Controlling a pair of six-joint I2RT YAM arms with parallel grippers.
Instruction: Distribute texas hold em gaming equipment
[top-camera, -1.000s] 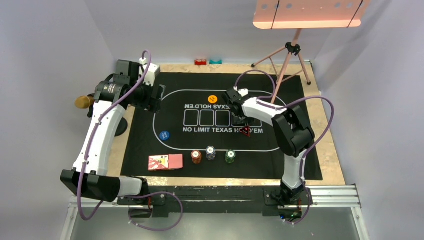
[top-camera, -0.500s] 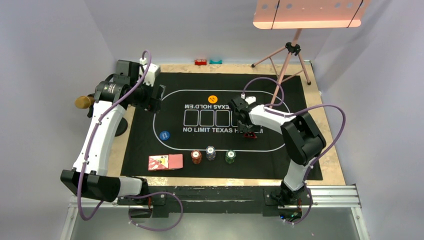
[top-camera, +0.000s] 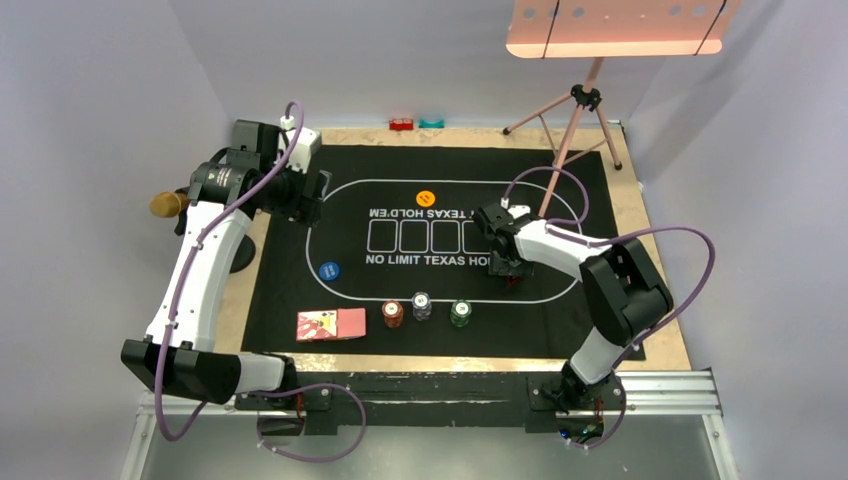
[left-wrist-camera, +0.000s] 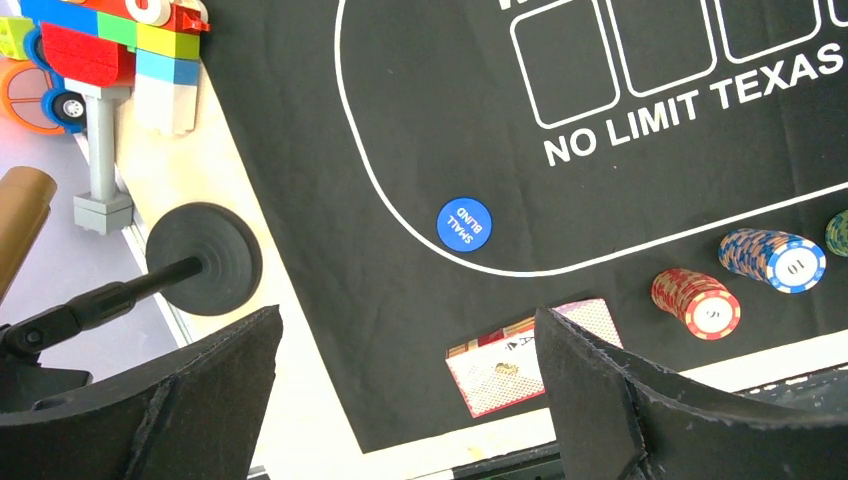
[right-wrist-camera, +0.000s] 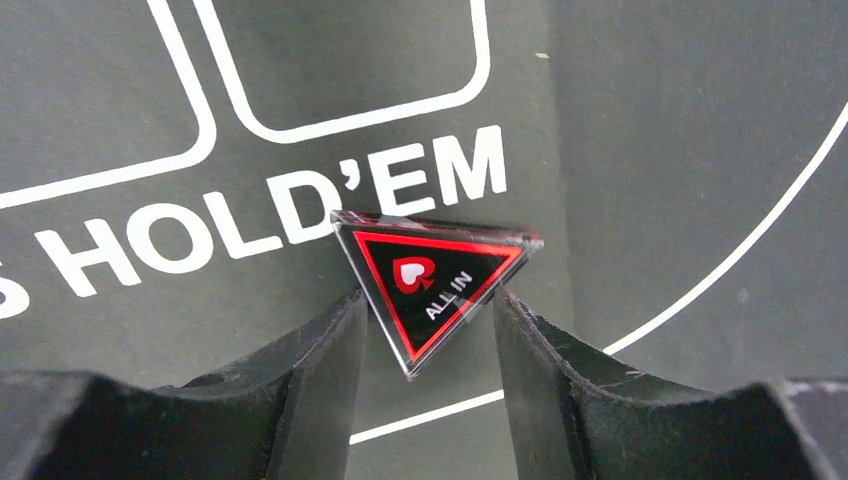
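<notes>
I have two grippers. My right gripper is squeezing the red triangle marker. One finger presses its left side and the other presses its right side. The marker says ALL IN, and its point faces my wrist. In the top view, my right gripper and the marker are at about 4 o'clock from the middle of the black poker mat. They sit near the end of the white words on the mat and inside the white oval line. My left gripper is at about 10 o'clock, over the left end of the oval. Its fingers are spread wide and it holds nothing. From the left wrist view I look down between those fingers at the mat. The blue SMALL BLIND disc lies flat just inside the white line, at about 9 o'clock on the mat. The orange disc is at 12 o'clock. Three stacks of poker chips stand in a row at 6 o'clock. They are the red-brown stack, the blue-and-white stack and the green stack. The playing cards lie beside them at 7 o'clock, near the mat's edge. Some toy bricks and a gold microphone sit off the mat on the left.
</notes>
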